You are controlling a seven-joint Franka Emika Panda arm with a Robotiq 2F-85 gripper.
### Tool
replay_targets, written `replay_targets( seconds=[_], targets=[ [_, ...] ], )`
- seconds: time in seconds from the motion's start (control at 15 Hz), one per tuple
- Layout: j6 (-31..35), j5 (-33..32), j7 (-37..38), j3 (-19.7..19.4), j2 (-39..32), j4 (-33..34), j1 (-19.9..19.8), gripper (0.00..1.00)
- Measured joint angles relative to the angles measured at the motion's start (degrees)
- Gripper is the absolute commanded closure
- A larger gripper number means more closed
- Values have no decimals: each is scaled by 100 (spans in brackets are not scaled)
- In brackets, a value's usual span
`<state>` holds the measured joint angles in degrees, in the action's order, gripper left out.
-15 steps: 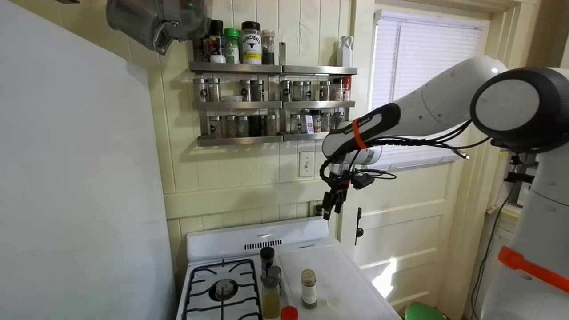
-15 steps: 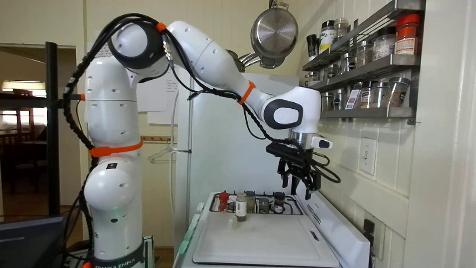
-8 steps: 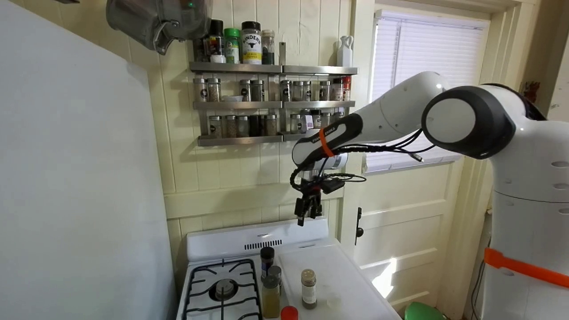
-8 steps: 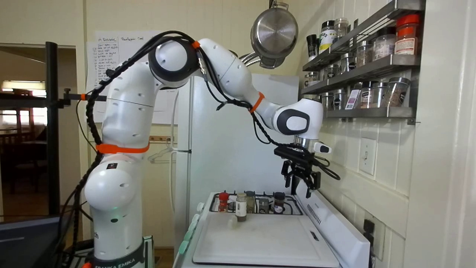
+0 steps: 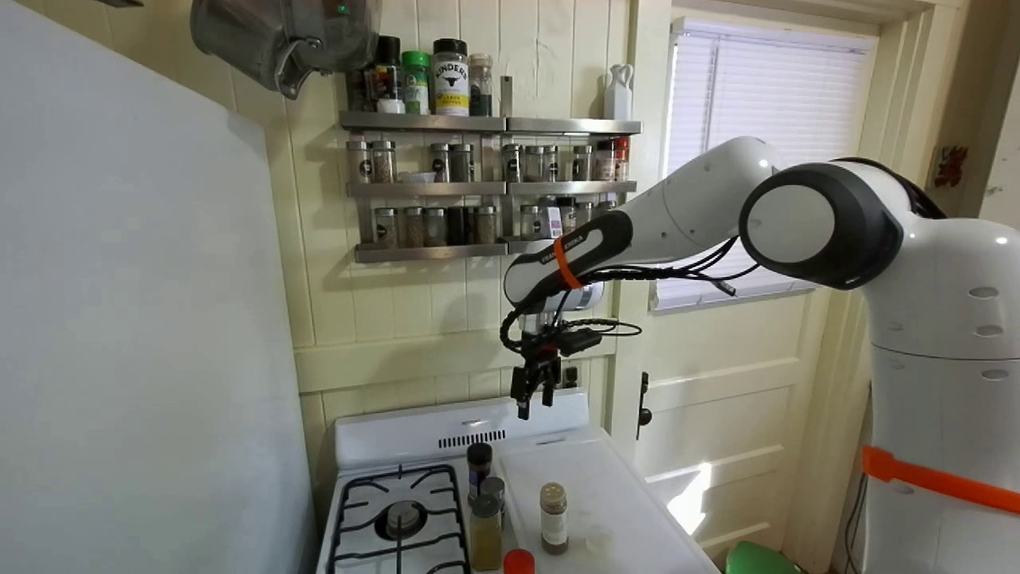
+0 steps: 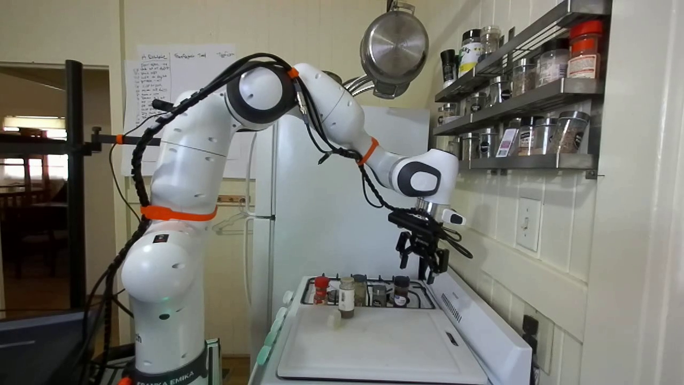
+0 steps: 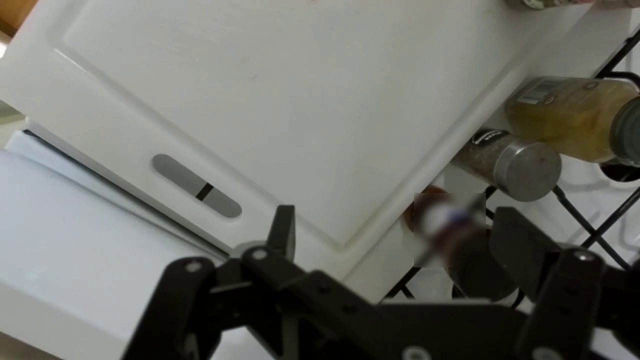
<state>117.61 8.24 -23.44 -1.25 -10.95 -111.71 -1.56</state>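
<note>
One white board (image 7: 300, 100) is seen below the widely parted fingers (image 7: 285, 230); nothing is held yet, and the black-capped jar (image 5: 479, 469) beneath them is left untouched.

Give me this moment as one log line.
gripper: open, empty | at: above stove | black-capped jar: upright beside board | beige-capped jar: upright on board

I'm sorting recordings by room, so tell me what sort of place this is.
Most likely a home kitchen: the stove, fridge and spice rack all point that way.
</note>
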Motion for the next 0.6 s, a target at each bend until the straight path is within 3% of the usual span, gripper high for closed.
replay_targets(
  seconds=[0.6],
  targets=[
    [40, 99, -227, 256, -218, 199, -40, 0]
  ],
)
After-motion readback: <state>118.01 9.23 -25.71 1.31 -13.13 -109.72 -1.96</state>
